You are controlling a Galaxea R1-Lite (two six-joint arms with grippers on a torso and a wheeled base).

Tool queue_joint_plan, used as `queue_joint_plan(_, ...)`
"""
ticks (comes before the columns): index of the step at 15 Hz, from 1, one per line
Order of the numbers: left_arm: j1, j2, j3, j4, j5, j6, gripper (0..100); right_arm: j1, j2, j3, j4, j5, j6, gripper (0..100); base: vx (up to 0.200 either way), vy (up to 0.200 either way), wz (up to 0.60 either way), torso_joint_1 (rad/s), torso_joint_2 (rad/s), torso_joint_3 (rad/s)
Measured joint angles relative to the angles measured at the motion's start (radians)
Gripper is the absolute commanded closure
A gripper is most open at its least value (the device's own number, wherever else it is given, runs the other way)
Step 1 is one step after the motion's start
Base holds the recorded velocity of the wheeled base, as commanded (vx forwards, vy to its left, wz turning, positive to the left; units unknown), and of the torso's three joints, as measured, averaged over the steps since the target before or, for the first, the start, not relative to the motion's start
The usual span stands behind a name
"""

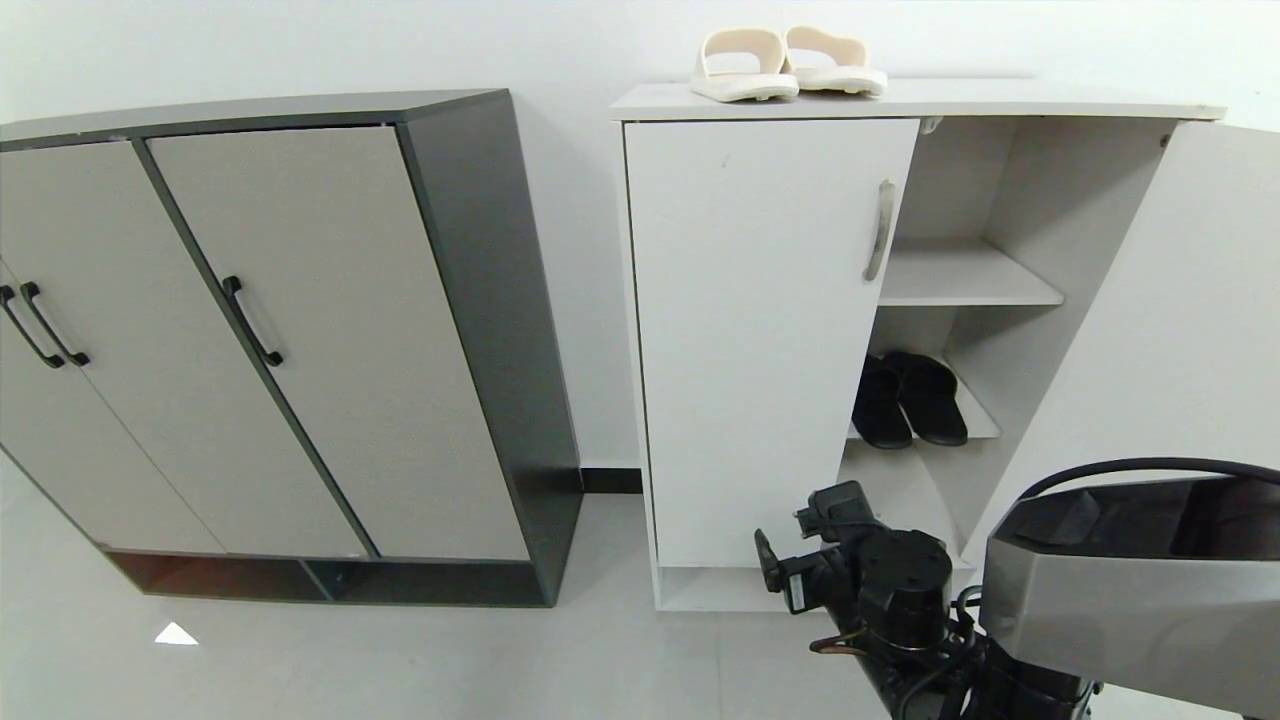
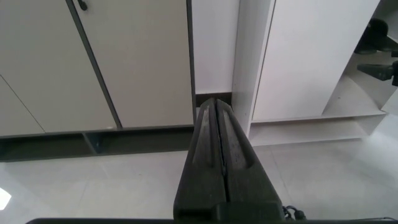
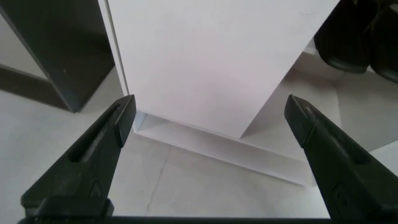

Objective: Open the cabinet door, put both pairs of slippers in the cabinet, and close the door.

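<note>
Right claw (image 3: 210, 106) hangs low, fingers wide apart, facing the foot of the white cabinet (image 1: 760, 340); left claw (image 2: 216, 106) is pressed together on nothing. The door (image 1: 1170, 320) stands open; black slippers (image 1: 908, 400) lie on a lower shelf; pale slippers (image 1: 788, 65) sit on the cabinet's top — fetching them looks the step in hand, a high reach. Pale floor (image 1: 400, 660); dark cabinet (image 1: 300, 330) alongside; white wall (image 1: 560, 60) behind.

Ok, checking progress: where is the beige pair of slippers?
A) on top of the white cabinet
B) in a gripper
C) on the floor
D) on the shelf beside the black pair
A: the beige slippers lie on top of the white cabinet, and only the black slippers are on the inside shelf.
</note>
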Motion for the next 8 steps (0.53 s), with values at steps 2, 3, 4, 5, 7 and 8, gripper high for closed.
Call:
queue_joint_plan(2, 0.000, 0.000, 0.000, 0.000, 0.000, 0.000, 100, 0.000, 0.003, 0.000, 0.001, 0.000, 0.000, 0, 0.000, 0.000, 0.00, 0.001, -0.11, -0.114)
queue_joint_plan(3, 0.000, 0.000, 0.000, 0.000, 0.000, 0.000, 100, 0.000, 0.004, -0.001, 0.000, 0.000, 0.000, 0, 0.000, 0.000, 0.00, 0.007, -0.20, -0.320)
queue_joint_plan(4, 0.000, 0.000, 0.000, -0.001, 0.000, 0.000, 100, 0.000, 0.004, -0.001, -0.003, 0.000, 0.000, 0, 0.000, 0.000, 0.00, 0.012, -0.10, -0.344)
queue_joint_plan(5, 0.000, 0.000, 0.000, 0.001, 0.000, -0.001, 100, 0.000, 0.004, -0.001, 0.004, 0.000, -0.001, 0, 0.000, 0.000, 0.00, 0.061, -0.32, -0.373)
queue_joint_plan(7, 0.000, 0.000, 0.000, -0.002, 0.000, -0.001, 100, 0.001, 0.007, 0.000, -0.002, 0.000, -0.001, 0, 0.000, 0.000, 0.00, 0.041, -0.59, -0.356)
queue_joint_plan(8, 0.000, 0.000, 0.000, -0.001, 0.000, -0.001, 100, 0.002, 0.007, 0.000, -0.001, 0.000, -0.001, 0, 0.000, 0.000, 0.00, 0.090, -0.51, -0.344)
